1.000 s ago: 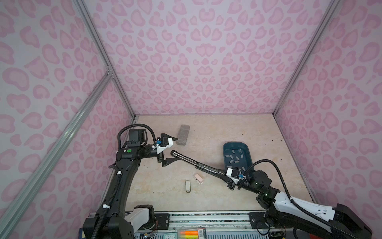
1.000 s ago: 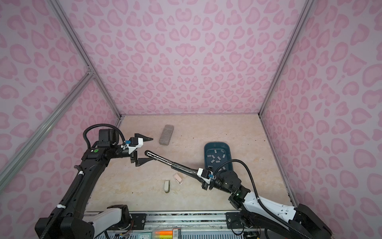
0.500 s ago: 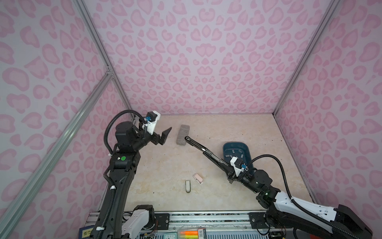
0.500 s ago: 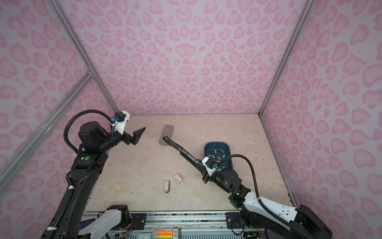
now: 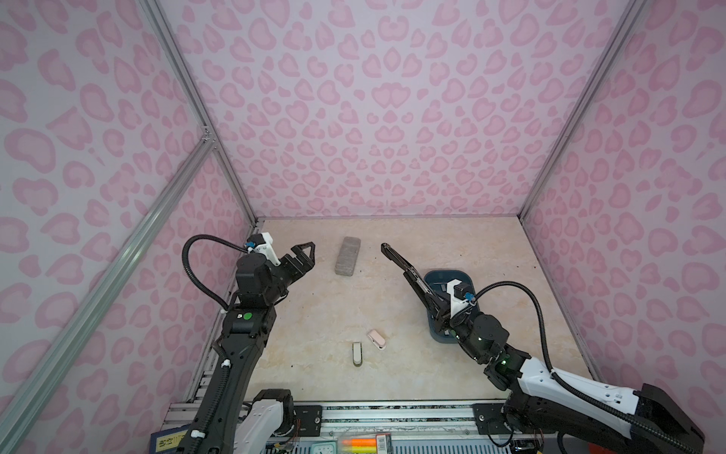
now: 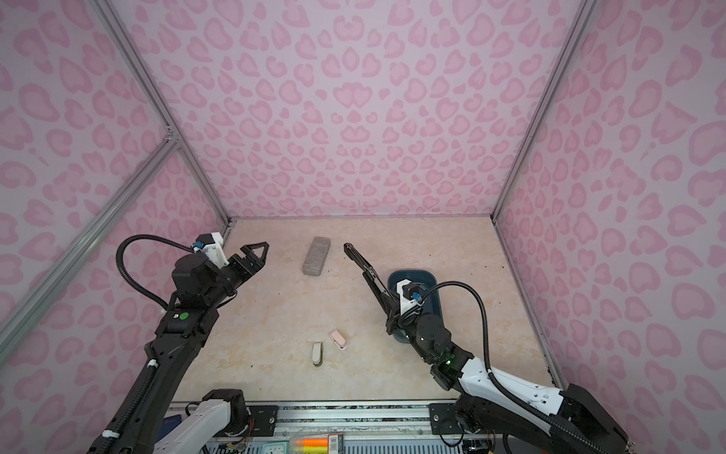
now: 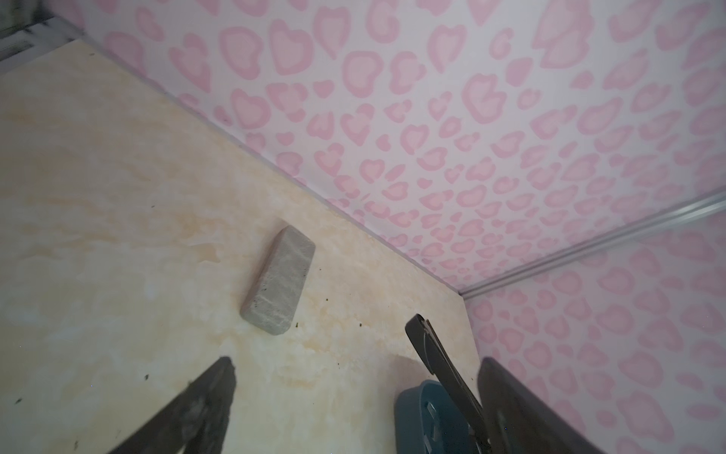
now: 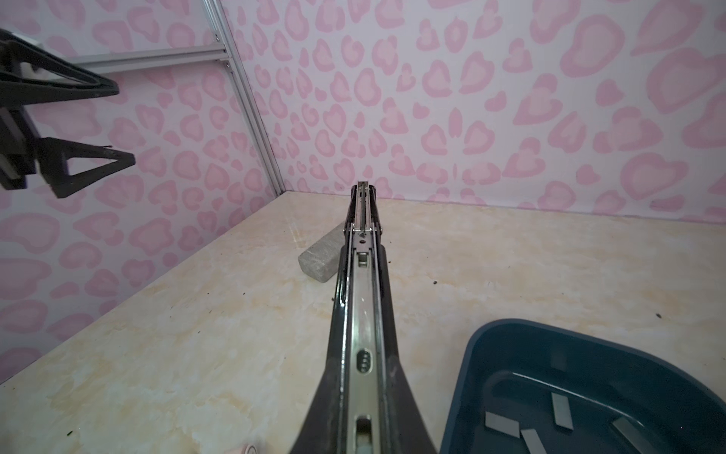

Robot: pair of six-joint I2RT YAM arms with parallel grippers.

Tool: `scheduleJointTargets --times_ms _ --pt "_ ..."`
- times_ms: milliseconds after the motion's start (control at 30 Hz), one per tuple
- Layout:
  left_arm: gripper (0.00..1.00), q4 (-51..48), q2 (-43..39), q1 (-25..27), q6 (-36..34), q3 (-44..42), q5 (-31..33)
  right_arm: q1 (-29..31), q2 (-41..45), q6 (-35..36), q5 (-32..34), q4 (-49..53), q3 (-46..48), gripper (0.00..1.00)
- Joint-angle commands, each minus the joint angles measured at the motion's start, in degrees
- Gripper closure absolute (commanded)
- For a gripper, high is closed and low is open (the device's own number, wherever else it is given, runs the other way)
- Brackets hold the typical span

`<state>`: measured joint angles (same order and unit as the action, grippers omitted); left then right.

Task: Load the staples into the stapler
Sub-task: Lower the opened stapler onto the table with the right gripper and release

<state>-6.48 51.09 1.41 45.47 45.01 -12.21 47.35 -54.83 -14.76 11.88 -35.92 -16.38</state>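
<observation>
The black stapler [image 5: 410, 273] is lifted off the table and slants up toward the back wall, my right gripper [image 5: 440, 314] shut on its near end. In the right wrist view the stapler [image 8: 361, 306] shows a bare metal channel along its top. The staples [image 8: 501, 424] lie as several grey strips in the blue tray [image 8: 491, 342], just right of the stapler. My left gripper [image 5: 308, 255] hangs open and empty at the left, well apart from the stapler's tip. The left wrist view shows its fingers [image 7: 212, 393] spread wide over bare table.
A grey speckled block [image 5: 347, 255] lies near the back, between the left gripper and the stapler's tip. A small pink object [image 5: 377, 339] and a small grey-white one [image 5: 356, 353] lie at the front middle. Pink patterned walls close three sides.
The left gripper has left the stapler's tip, rising and drawing back to the left. The right gripper has swung the stapler upward and rightward, over the blue tray.
</observation>
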Motion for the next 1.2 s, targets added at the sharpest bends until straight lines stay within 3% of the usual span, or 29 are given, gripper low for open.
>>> scheduleJointTargets --times_ms 0,167,333,567,833,1167 --pt "0.03 2.2 -4.6 0.2 7.6 -5.0 9.4 0.1 -1.7 -4.0 6.6 -1.6 -1.0 1.00" --pt "0.03 7.5 -9.9 0.7 7.3 -11.0 9.5 1.8 -4.5 -6.0 6.8 -2.4 -1.0 1.00" --pt "0.03 9.4 -7.5 1.0 2.4 -16.3 4.9 6.6 -9.5 -5.5 13.6 -2.2 -2.8 1.00" --pt "0.03 8.9 -5.2 1.0 -4.4 -10.2 -3.0 8.2 -19.6 -8.7 16.2 -7.6 -3.8 1.00" --pt "0.03 9.6 -15.0 1.1 -5.7 -14.5 3.7 10.1 -28.6 -10.9 17.9 -11.6 -6.2 1.00" --pt "0.03 9.2 -15.1 1.1 -6.0 -15.0 5.4 13.9 -38.1 -10.6 22.6 -17.6 -7.8 1.00"
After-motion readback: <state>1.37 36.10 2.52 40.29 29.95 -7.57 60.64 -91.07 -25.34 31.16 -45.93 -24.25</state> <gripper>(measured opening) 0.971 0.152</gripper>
